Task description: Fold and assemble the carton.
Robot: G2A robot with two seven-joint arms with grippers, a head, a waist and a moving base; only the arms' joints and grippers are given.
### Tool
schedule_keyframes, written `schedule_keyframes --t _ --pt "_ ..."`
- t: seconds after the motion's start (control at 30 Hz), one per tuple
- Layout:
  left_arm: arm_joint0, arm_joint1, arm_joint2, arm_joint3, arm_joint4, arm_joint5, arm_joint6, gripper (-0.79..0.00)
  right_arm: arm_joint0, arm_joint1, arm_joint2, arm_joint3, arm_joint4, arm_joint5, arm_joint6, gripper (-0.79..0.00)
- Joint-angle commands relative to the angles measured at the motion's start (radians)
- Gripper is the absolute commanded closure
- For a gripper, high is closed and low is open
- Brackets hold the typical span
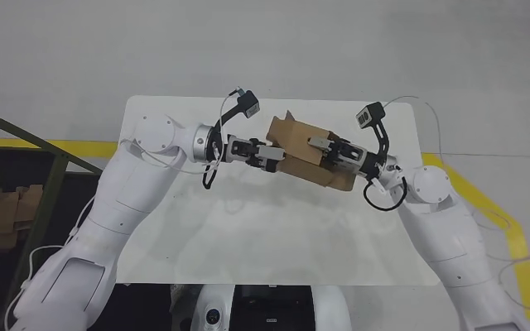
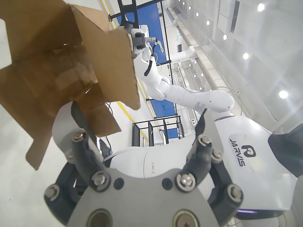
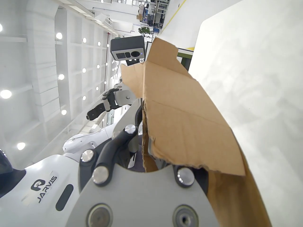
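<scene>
A brown cardboard carton (image 1: 302, 149), part opened with loose flaps, hangs above the white table (image 1: 248, 240) between my two arms. My left gripper (image 1: 277, 159) is at its left end. In the left wrist view that gripper (image 2: 139, 121) is open with its fingers spread wide, and one finger (image 2: 80, 121) lies against a hanging flap of the carton (image 2: 47, 72). My right gripper (image 1: 330, 155) is at the carton's right end. It (image 3: 146, 119) is shut on a wall of the carton (image 3: 184, 124), and the cardboard hides its far finger.
The table's front half (image 1: 273, 256) lies bare below the carton. Flat cardboard pieces (image 1: 16, 211) sit on a dark rack off the table's left side. A yellow floor line (image 1: 74, 147) shows on both sides of the table.
</scene>
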Motion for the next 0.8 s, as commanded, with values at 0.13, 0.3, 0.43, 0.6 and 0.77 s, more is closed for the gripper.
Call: schedule_keyframes --t 0.13,0.3,0.43,0.6,0.77 --pt "0.001 0.0 -0.001 -0.01 -0.007 0.002 0.0 -0.785 0.004 -0.005 -0.005 0.003 -0.012 0.007 -0.029 0.0" --pt "-0.007 -0.004 0.009 -0.02 -0.012 0.002 0.003 -0.785 0.007 -0.009 -0.008 0.004 -0.018 0.017 -0.069 0.0" --pt "-0.011 -0.006 0.015 -0.02 -0.014 0.001 0.005 -0.785 0.006 -0.012 -0.003 0.004 -0.018 0.021 -0.089 0.0" --pt "-0.014 -0.008 0.019 -0.017 -0.013 0.003 0.004 -0.785 0.0 -0.014 0.005 0.004 -0.018 0.022 -0.103 0.0" --pt "-0.013 -0.01 0.026 -0.018 -0.018 0.005 0.005 -0.785 -0.004 -0.016 0.009 -0.005 -0.018 0.022 -0.115 0.0"
